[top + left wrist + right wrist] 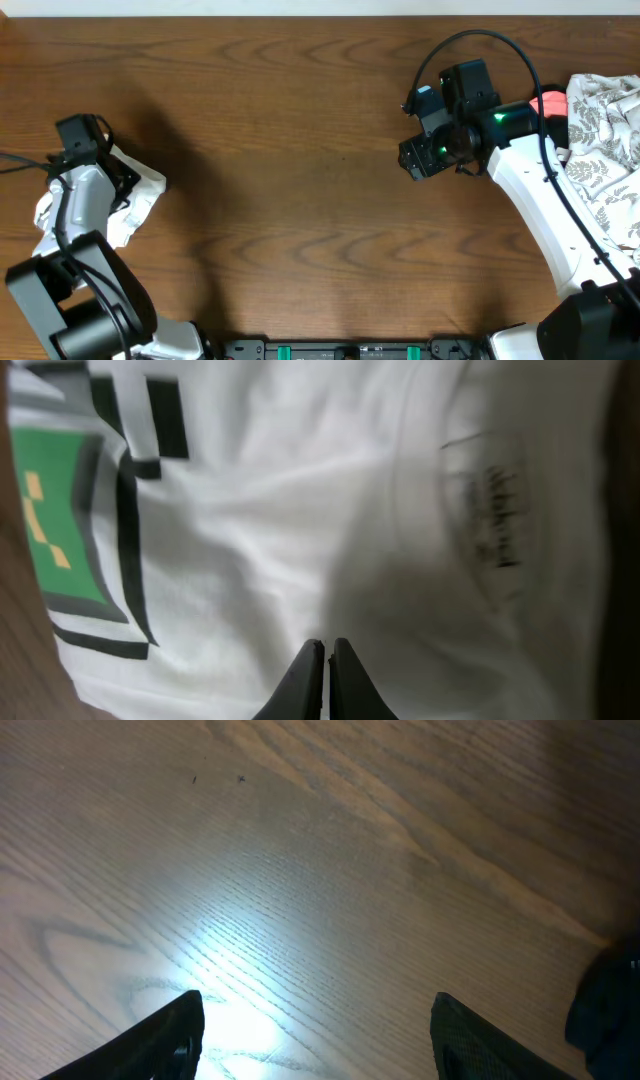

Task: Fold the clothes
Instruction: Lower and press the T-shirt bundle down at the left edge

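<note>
The T-shirt (140, 195) lies bunched at the left edge of the table (300, 150), directly under the left end effector (325, 648), with no clear long axis. That arm is much the nearer and pitches down, jaws closed tight with their tips against white cloth; whether a fold is pinched I cannot tell. The right end effector (316, 1010) hangs partly open over bare wood, well apart.

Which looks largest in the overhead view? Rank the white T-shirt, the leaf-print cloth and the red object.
1. leaf-print cloth, though cut off by the frame.
2. white T-shirt, bunched and partly under the left arm; close to the cloth, so unsure.
3. red object, mostly hidden.
</note>
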`<act>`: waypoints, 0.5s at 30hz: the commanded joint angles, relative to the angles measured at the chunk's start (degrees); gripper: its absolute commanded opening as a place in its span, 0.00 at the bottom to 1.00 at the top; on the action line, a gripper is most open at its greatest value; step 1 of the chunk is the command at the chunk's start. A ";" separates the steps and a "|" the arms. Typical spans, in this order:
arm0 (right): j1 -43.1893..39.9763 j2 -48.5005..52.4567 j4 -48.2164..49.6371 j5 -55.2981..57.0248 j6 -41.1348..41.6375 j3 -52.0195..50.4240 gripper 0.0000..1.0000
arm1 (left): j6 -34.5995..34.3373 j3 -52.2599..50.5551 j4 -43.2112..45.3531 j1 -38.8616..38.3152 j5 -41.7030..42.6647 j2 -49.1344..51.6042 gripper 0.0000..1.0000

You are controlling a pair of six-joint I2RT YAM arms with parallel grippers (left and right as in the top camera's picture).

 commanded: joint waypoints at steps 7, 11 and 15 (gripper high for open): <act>-0.26 0.35 -0.50 -0.33 0.90 -0.24 0.69 | -0.33 -0.74 7.63 0.07 -2.93 12.96 0.06; -0.26 0.35 -0.50 -0.68 1.73 -0.24 0.70 | 1.53 -0.70 13.99 0.07 2.08 15.93 0.06; -0.26 0.35 -0.48 -1.79 1.90 -0.24 0.70 | 1.55 -0.22 20.87 0.07 5.29 16.06 0.06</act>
